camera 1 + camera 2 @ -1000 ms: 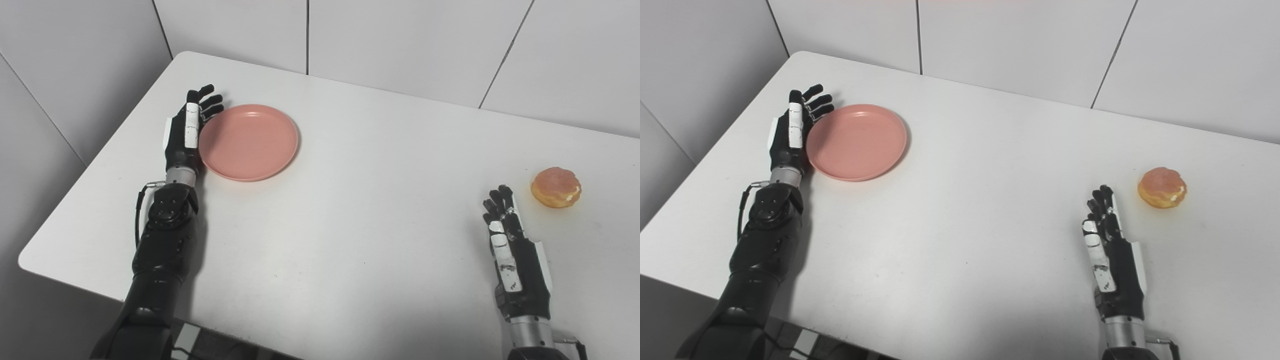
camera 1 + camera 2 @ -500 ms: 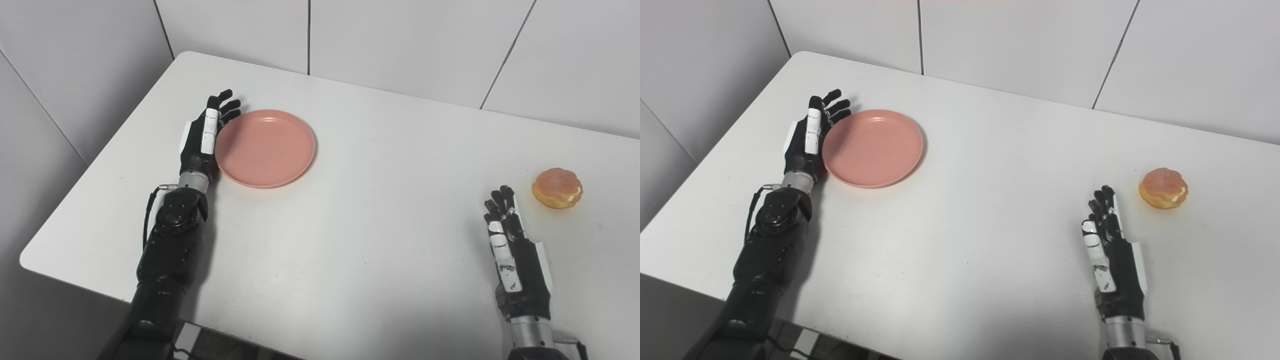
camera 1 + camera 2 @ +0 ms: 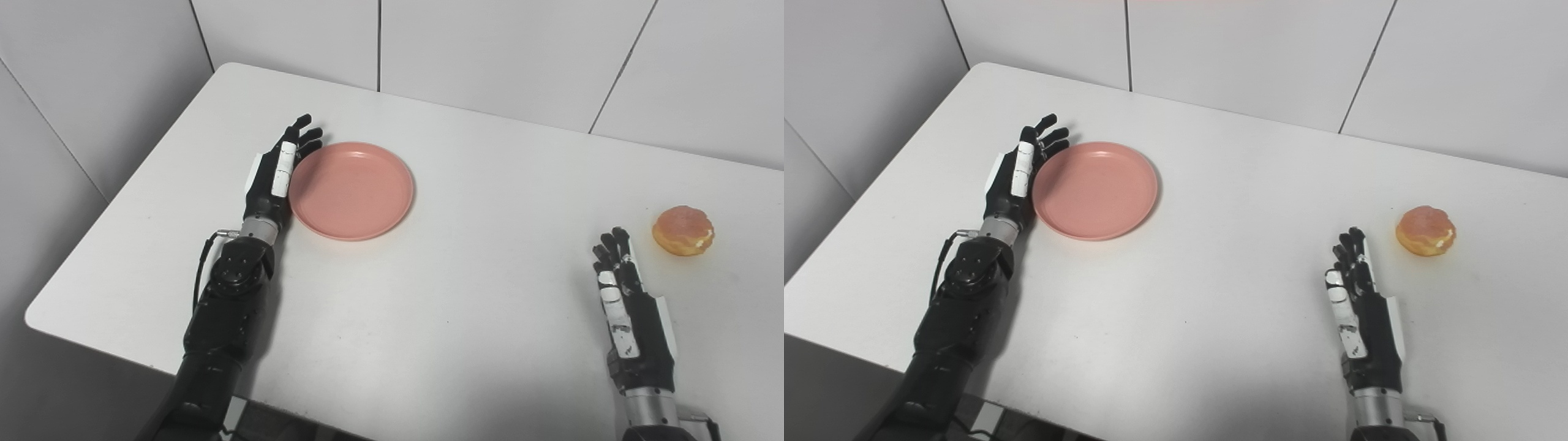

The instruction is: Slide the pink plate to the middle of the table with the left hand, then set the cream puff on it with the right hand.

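I am looking down at a white table (image 3: 429,294) set against grey wall panels, and my two black robotic arms reach onto it from the near edge. My left hand (image 3: 274,180) stands on its edge, palm turned toward the pink plate (image 3: 351,190), with its inner side pressed against the plate's left rim. The fingers (image 3: 304,136) of that hand are straight and slightly fanned apart, reaching along the far-left curve of the rim, and they clasp nothing. The pink plate is round, shallow and bare inside, lying flat on the table. It sits left of the table's middle and a little toward the far side. The cream puff (image 3: 683,229) is well apart from the plate, far off to its right and slightly nearer to me, resting alone on the table surface. It is a small golden-brown round pastry with a pale band of cream showing at its lower edge. My right hand (image 3: 634,318) also lies well to the right of the plate, nearer to me than the cream puff and just to the puff's left, not touching it. Its fingers (image 3: 612,245) point away from me, extended and only loosely apart, holding nothing. A thin cable (image 3: 205,260) loops beside my left wrist, on the side away from the plate.
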You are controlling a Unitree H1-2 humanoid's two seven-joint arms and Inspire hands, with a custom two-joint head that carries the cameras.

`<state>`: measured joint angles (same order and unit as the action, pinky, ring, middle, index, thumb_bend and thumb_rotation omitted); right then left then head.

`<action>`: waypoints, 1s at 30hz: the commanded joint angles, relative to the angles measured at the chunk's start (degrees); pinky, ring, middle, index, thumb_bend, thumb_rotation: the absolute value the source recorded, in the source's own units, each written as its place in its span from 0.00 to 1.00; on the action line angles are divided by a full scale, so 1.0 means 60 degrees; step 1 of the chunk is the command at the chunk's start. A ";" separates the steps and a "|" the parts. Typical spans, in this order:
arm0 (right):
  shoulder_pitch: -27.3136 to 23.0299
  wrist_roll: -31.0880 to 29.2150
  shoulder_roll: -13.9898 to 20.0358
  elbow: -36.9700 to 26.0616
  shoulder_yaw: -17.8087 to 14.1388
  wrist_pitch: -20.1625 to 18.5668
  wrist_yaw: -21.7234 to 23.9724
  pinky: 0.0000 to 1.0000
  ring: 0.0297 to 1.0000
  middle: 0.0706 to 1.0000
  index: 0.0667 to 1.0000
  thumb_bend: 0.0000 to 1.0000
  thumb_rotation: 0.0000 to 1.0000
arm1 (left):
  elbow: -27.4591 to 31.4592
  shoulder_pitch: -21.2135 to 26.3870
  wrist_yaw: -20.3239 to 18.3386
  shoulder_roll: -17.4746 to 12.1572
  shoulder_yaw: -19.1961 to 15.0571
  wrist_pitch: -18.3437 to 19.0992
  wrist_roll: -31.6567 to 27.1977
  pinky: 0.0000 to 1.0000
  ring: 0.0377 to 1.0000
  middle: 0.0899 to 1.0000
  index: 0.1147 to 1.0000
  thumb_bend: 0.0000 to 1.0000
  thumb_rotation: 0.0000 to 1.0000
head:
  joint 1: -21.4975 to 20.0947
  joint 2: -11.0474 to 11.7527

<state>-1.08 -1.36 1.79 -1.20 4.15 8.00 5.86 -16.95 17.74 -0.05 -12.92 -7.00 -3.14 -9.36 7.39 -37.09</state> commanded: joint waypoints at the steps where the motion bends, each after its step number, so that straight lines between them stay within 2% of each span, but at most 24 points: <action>1: 0.0088 0.0043 -0.0121 -0.0165 0.0022 0.0112 -0.0082 1.00 0.96 0.97 0.99 0.64 0.83 | 0.0189 -0.0106 -0.0372 0.0341 0.0402 0.0252 0.0133 0.85 0.83 0.83 0.84 0.86 1.00 | -0.0087 0.0041; 5: 0.0165 0.0105 -0.0229 -0.0194 0.0064 0.0191 -0.0129 1.00 0.96 0.97 0.99 0.63 0.83 | 0.0375 -0.0320 -0.0603 0.0421 0.0595 0.0390 -0.0050 0.89 0.86 0.84 0.85 0.85 1.00 | -0.0589 0.0249; 9: 0.0226 0.0245 -0.0408 -0.0277 0.0114 0.0123 -0.0234 1.00 0.96 0.96 0.98 0.61 0.83 | 0.0512 -0.0541 -0.0863 0.0496 0.0686 0.0307 -0.0309 0.92 0.89 0.87 0.88 0.83 1.00 | -0.0958 0.0224; 13: 0.0196 0.0442 -0.0510 -0.0277 0.0154 0.0060 -0.0353 1.00 0.95 0.96 0.98 0.61 0.83 | 0.0406 -0.0602 -0.0875 0.0560 0.0806 0.0073 -0.0101 0.89 0.87 0.85 0.86 0.81 1.00 | -0.1228 0.0150; 18: 0.0106 0.0604 -0.0699 -0.0195 0.0222 0.0041 -0.0473 1.00 0.96 0.96 0.98 0.63 0.84 | 0.0269 -0.0757 -0.1043 0.0612 0.0877 -0.0225 -0.0140 0.87 0.86 0.85 0.86 0.80 1.00 | -0.1906 0.0014; 23: -0.0023 0.0970 -0.0864 -0.0139 0.0283 0.0000 -0.0726 0.99 0.95 0.96 0.98 0.64 0.86 | 0.0176 -0.0852 -0.1455 0.0706 0.0862 -0.0302 -0.0482 0.87 0.86 0.84 0.85 0.83 1.00 | -0.2345 -0.0117; 30: -0.0132 0.1101 -0.0976 -0.0063 0.0317 0.0019 -0.0842 0.97 0.95 0.96 0.98 0.65 0.88 | 0.0717 -0.1272 -0.1565 0.0925 0.1078 -0.0268 -0.0321 0.86 0.85 0.84 0.85 0.80 1.00 | -0.2765 -0.0207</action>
<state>-0.95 5.20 -3.50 -0.94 5.87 7.84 1.38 -11.68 12.98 -7.80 -9.95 -2.36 -5.18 -11.02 -9.23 -38.41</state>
